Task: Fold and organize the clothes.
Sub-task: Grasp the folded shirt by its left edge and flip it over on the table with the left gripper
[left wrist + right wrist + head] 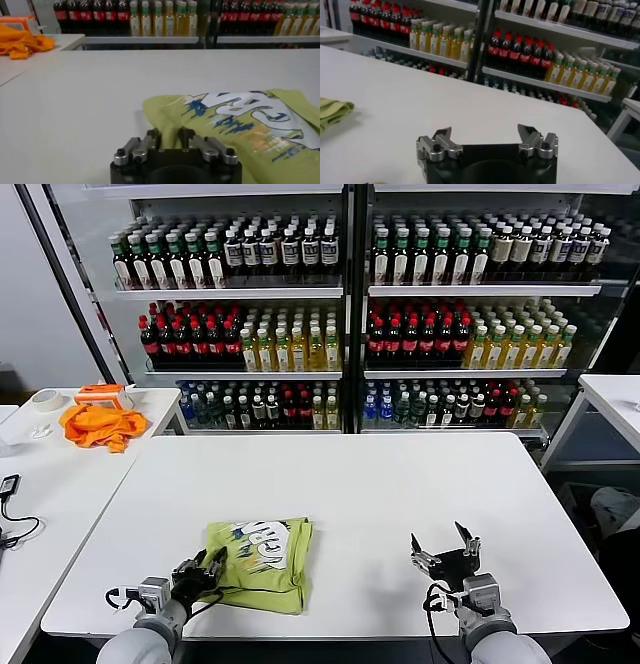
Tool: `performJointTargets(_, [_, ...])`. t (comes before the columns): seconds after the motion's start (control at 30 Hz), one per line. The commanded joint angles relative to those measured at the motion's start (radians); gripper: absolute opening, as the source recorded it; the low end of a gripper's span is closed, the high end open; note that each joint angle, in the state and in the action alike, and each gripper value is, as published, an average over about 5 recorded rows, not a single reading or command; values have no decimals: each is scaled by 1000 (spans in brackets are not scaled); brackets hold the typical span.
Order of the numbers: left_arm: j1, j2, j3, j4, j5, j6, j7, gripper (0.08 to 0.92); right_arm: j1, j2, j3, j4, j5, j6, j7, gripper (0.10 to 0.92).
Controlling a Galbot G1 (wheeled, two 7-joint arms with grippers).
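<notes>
The clothes are one folded yellow-green T-shirt [262, 549] with a white and blue print, lying on the white table [400, 484] near its front edge. In the left wrist view the T-shirt [240, 120] fills the area ahead of the jaws. My left gripper [207, 569] sits at the shirt's near left edge. Its fingers are drawn close together with the yellow-green cloth between them [169, 136]. My right gripper [445, 546] hovers well above bare table to the shirt's right, fingers wide apart and holding nothing [487, 132]. A corner of the T-shirt [332, 111] shows far off in that view.
A bright orange cloth [100, 424] and a tape roll [45, 399] lie on a side table at the far left. Drink coolers full of bottles [340, 304] stand behind the table. Another white table [610, 399] is at the right.
</notes>
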Motion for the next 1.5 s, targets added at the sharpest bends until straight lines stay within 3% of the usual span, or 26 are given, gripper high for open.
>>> performJointTargets(0.03, [8, -3, 3, 3, 21, -6, 7, 290, 0, -5, 0, 2, -1, 1, -1, 823])
performJointTargets(0.2, [10, 31, -55, -64, 28, 14, 36, 151, -4, -8, 9, 5, -1, 2, -2, 823])
performJointTargets(0.3, [19, 73, -139, -135, 31, 57, 55, 114, -7, -7, 14, 8, -1, 3, -3, 823])
performJointTargets(0.47, [50, 171, -340, -181, 30, 114, 59, 112, -3, -7, 15, 6, -1, 5, -5, 823])
performJointTargets(0.67, [165, 313, -681, -137, -43, 142, 104, 112, 4, 2, 11, 1, -4, 12, -11, 823])
performJointTargets(0.8, [161, 353, -725, -145, -108, 143, 103, 112, 7, 9, 1, 4, -11, 13, -13, 823])
performJointTargets(0.93, [104, 269, -518, -263, -117, 144, 70, 112, -4, 5, 6, 13, -15, 13, -12, 823])
performJointTargets(1.1, [79, 36, -54, -380, 67, 143, 61, 112, -22, -8, 26, 26, -16, 8, -9, 823])
performJointTargets(1.2, [75, -77, 111, -372, 171, 142, 78, 112, -27, -14, 35, 30, -16, 5, -7, 823])
performJointTargets(1.3, [44, -151, 177, -341, 204, 142, 91, 112, -25, -12, 32, 33, -18, 2, -4, 823])
performJointTargets(1.5, [-32, -206, 189, -290, 208, 141, 87, 112, -18, -4, 15, 35, -24, -1, 0, 823])
